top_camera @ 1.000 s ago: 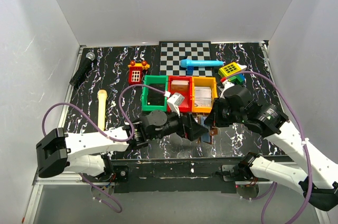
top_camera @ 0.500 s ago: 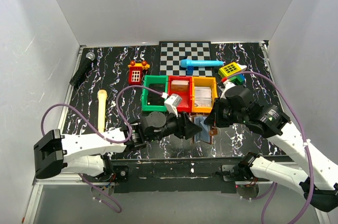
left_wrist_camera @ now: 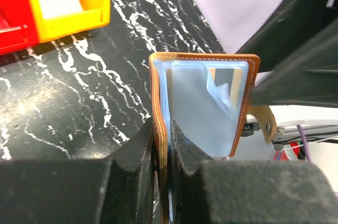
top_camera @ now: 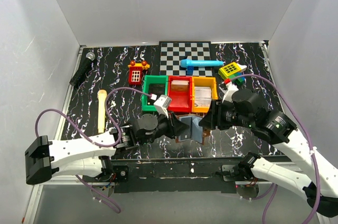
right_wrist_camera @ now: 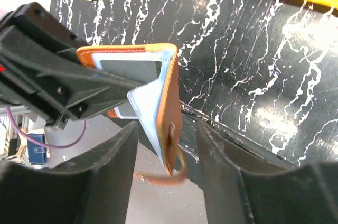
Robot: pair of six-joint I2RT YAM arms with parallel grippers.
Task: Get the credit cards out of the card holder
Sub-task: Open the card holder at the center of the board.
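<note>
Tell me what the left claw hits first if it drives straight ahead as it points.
The left claw, shut on the card holder, points at the right claw. Pushing on, the holder's open flap would likely jam into that claw first; depth is unclear.

The card holder (left_wrist_camera: 200, 108) has a brown leather-like skin, stitched at the edges, with smooth pale blue-grey panels inside. At its 10 o'clock the yellow bin (left_wrist_camera: 79, 10) is glossy plastic; the table (left_wrist_camera: 79, 92) has a black, white-veined marble look.
</note>
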